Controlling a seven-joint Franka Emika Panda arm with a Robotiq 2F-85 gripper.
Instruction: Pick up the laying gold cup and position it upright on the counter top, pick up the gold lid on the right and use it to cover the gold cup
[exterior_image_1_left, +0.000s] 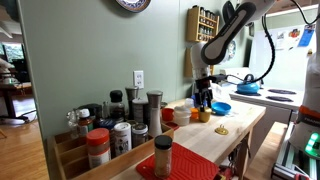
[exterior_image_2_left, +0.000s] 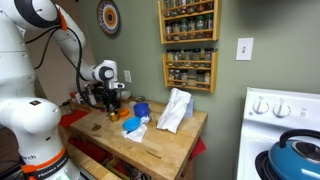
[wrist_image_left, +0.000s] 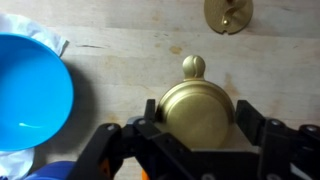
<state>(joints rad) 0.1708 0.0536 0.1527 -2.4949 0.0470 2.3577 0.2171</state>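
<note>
The end effector (wrist_image_left: 197, 128) is clenched on the gold cup (wrist_image_left: 195, 112). Its two black fingers (wrist_image_left: 150, 125) press against the cup's opposite flanks, as far as the wrist view shows. The cup stands on the pale wooden surface (wrist_image_left: 120, 50). Its narrow knob points forward, square to the line between the fingers.

The gold lid (wrist_image_left: 228, 12) lies flat beyond the knob, a little to one side and apart from the cup. It also shows in an exterior view (exterior_image_1_left: 222, 130). The blue bowl (wrist_image_left: 30, 90) sits near the cup on the other side.

In both exterior views the arm reaches down from above with the elbow bent. The end effector (exterior_image_1_left: 203, 97) (exterior_image_2_left: 113, 100) points down, low over the surface.
</note>
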